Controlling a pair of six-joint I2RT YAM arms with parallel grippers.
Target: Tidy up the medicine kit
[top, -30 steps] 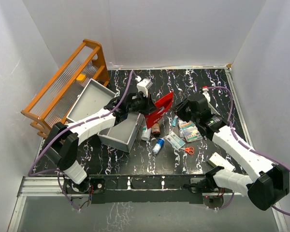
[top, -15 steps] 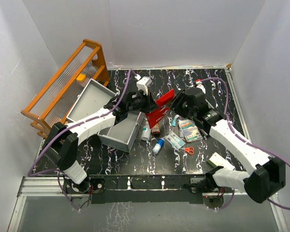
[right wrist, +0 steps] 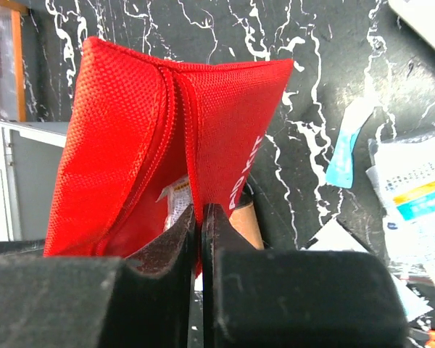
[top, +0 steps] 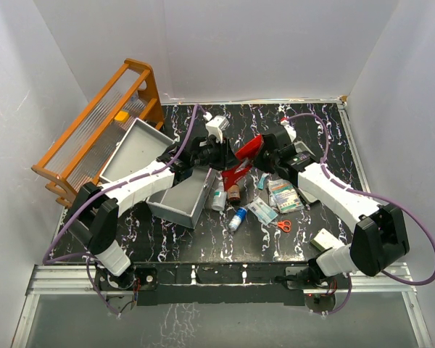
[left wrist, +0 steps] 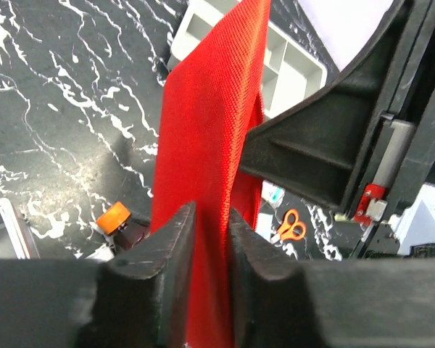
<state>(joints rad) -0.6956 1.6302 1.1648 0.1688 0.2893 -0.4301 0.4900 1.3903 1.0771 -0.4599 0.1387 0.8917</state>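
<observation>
The red first-aid pouch [top: 241, 161] hangs above the table's middle, held by my right gripper while the left lets go. My left gripper [top: 219, 154] is opening around its left flap [left wrist: 206, 145]. My right gripper [top: 264, 154] is shut on its right flap [right wrist: 232, 109], with white lettering near the pinch. The pouch mouth gapes and a white packet [right wrist: 175, 199] shows inside. Under the pouch lie a brown bottle with an orange cap [top: 233, 193], a white bottle [top: 218, 199] and a blue-capped tube [top: 237, 217].
A grey compartment box [top: 183, 196] and its open grey lid [top: 133, 151] lie left of centre. An orange wooden rack [top: 94, 127] stands at the back left. Packets [top: 284, 194], orange scissors [top: 283, 225] and a white box [top: 325, 240] lie to the right.
My right arm swung left and back and closed on the pouch's right flap. The pouch was lifted and spread open between both grippers.
</observation>
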